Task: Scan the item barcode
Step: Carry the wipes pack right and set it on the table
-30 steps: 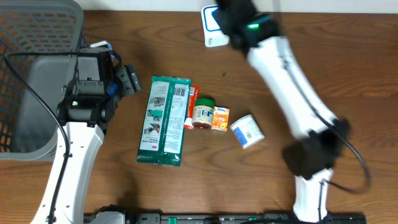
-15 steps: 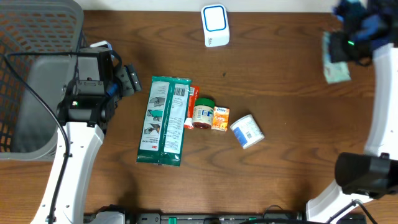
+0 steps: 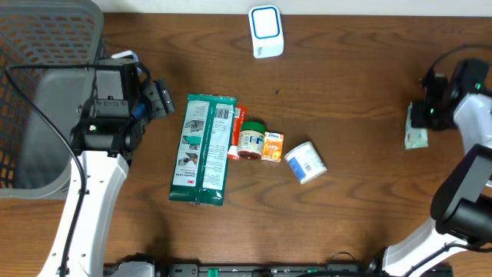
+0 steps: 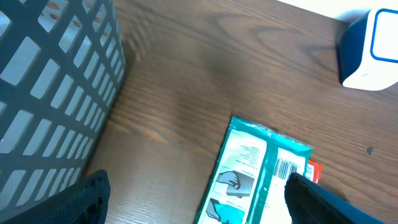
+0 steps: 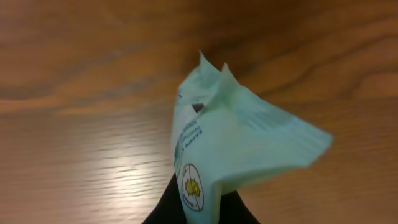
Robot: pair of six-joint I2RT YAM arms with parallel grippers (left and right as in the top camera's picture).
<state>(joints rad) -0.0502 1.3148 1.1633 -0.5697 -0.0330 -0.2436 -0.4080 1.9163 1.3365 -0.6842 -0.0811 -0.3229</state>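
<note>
One pale green sachet [image 3: 416, 137] hangs pinched in the right end effector [image 3: 420, 121], which is clamped narrowly on its edge, well right of the scanner [image 3: 266, 32]. The left end effector [image 3: 160, 99] gapes wide, empty, far left of the scanner.

Even, bright light covers the wooden table [image 3: 361, 92] in the overhead view, with only faint, soft shadows. The right wrist view is warm-tinted, its wood blurred, with pale glare left of the green packet [image 5: 230, 143]. The left wrist view's near basket [image 4: 50, 93] looks soft.
</note>
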